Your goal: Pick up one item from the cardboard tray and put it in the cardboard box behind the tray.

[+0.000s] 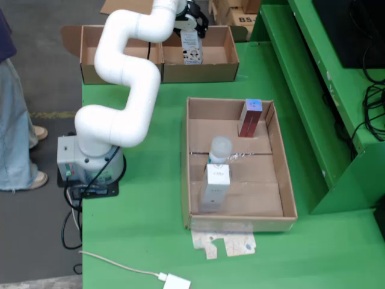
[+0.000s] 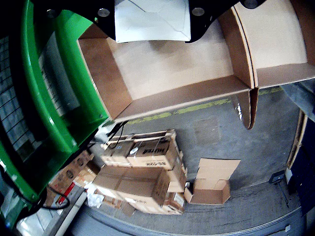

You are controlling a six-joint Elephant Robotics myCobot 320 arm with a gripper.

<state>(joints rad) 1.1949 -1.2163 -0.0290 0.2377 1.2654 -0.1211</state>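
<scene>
My black gripper [image 1: 191,25] holds a white carton [image 1: 192,48] over the open brown cardboard box [image 1: 225,67]; bare floor below, walls all round. Brown cardboard tray [image 1: 287,180]: red box [image 1: 249,118], white bottle and white carton inside.

Green table top [image 1: 150,229], second open cardboard box [image 1: 96,51] beside the far one, person's legs in pale jeans [image 1: 15,120] at left, white cable and plug [image 1: 171,280] near front edge, torn cardboard scrap [image 1: 225,244], stacked cartons [image 2: 142,172] on grey floor.
</scene>
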